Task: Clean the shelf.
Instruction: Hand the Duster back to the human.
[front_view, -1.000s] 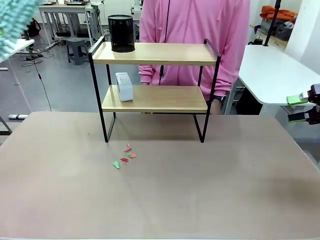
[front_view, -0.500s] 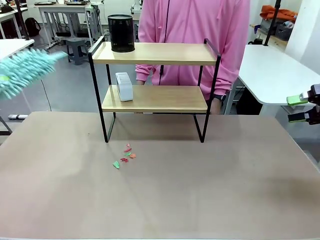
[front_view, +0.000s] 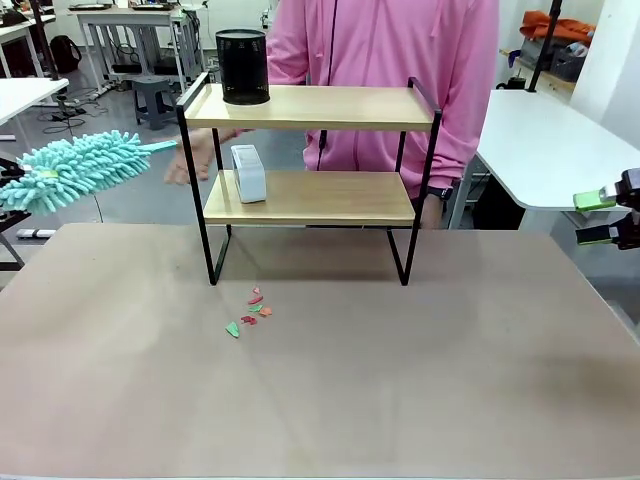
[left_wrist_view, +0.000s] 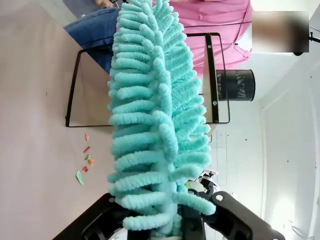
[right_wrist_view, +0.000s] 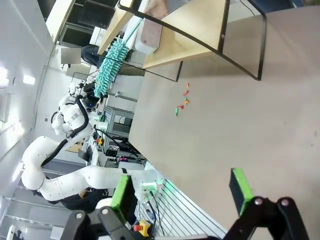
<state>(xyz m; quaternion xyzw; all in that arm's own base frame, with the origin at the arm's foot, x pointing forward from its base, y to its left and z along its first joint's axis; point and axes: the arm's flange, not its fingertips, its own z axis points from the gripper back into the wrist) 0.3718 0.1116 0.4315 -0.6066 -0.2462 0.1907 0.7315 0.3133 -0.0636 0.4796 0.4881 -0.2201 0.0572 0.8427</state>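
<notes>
While left fingers (left_wrist_view: 165, 220) pinch a teal duster (front_view: 75, 168) and right fingers (right_wrist_view: 180, 192) stand spread, the shelf (front_view: 310, 150) shows two pale boards, black-framed.

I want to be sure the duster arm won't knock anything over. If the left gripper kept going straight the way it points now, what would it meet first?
Probably the shelf: the left gripper, shut on the teal duster, points along it toward the shelf's left end. The person's hand is near that line too; depth is unclear.
</notes>
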